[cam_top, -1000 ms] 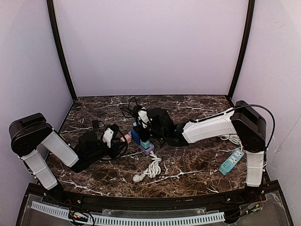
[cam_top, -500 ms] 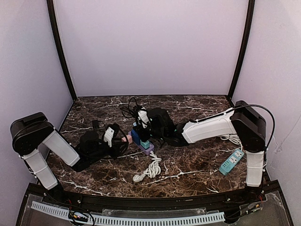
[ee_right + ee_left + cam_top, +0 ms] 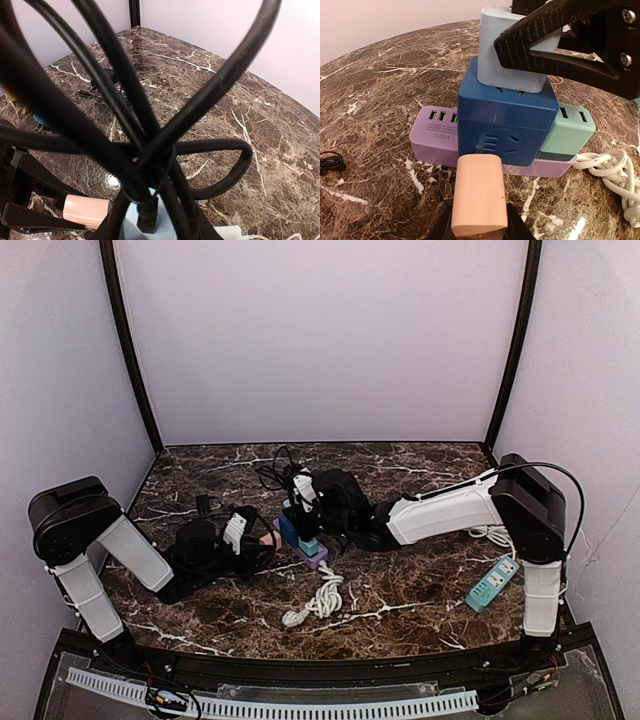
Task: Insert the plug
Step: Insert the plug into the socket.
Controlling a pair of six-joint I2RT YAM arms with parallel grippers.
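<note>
— Where's the pink plug (image 3: 479,197)?
— Low centre of the left wrist view, clamped in the left claw (image 3: 262,538). Its long axis points straight up-frame at the side socket of the blue cube (image 3: 507,125), nose right at it.
— Right claw (image 3: 303,508)?
— Clamped on the pale charger (image 3: 502,55) atop that cube.

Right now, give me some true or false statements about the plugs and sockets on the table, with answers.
The left gripper holds a pink plug. True.
The pink plug sits on top of the blue cube socket. False: it is at the cube's front side; a light blue adapter sits on top.
The right gripper clamps the light blue adapter. True.
The purple power strip lies on top of the blue cube socket. False: it lies under it.
</note>
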